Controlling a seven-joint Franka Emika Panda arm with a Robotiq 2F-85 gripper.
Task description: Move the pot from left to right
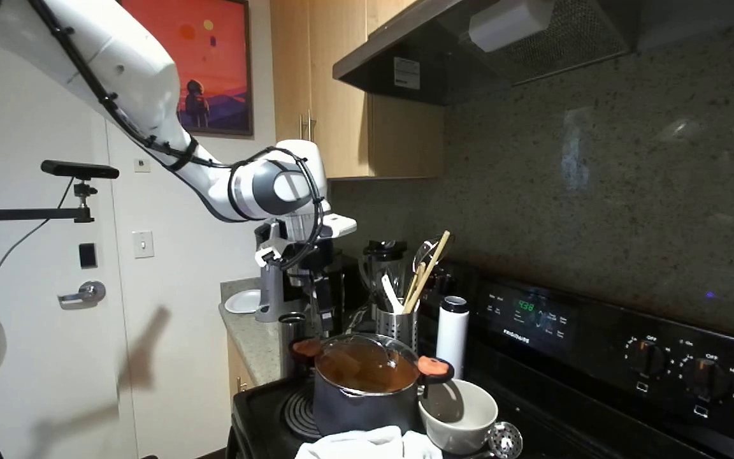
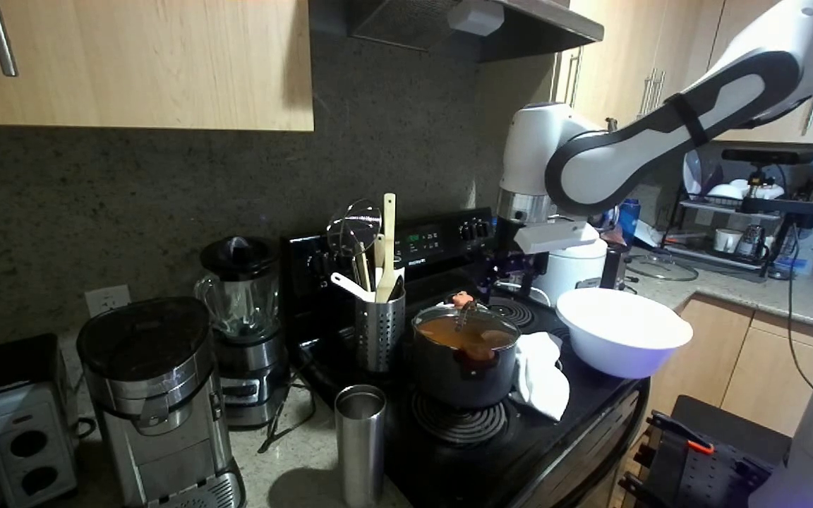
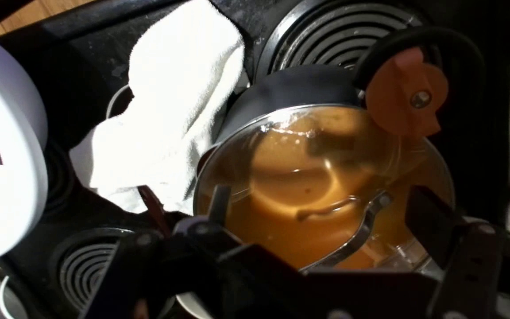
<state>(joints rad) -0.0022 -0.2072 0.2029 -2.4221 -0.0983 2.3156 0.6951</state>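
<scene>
The pot is dark grey with a glass lid and orange side handles, and shows in both exterior views (image 1: 367, 411) (image 2: 459, 374). It stands on the stove, with a coil burner partly bare beside it. In the wrist view the pot's side (image 3: 303, 84), one orange handle (image 3: 407, 97) and the lid's metal bar handle (image 3: 361, 235) show. My gripper (image 3: 319, 201) is open and empty, its fingers wide apart over the lid. In the exterior views the gripper (image 1: 323, 312) (image 2: 516, 271) hangs pointing down above the pot's level, apart from it.
A white towel (image 2: 544, 377) lies against the pot. A white bowl (image 1: 459, 417) and slotted spoon (image 1: 505, 440) are beside it. The utensil holder (image 2: 382, 331), white bottle (image 1: 452, 335), steel tumbler (image 2: 360, 444) and large white bowl (image 2: 622, 335) stand around. A range hood (image 1: 405, 57) overhangs.
</scene>
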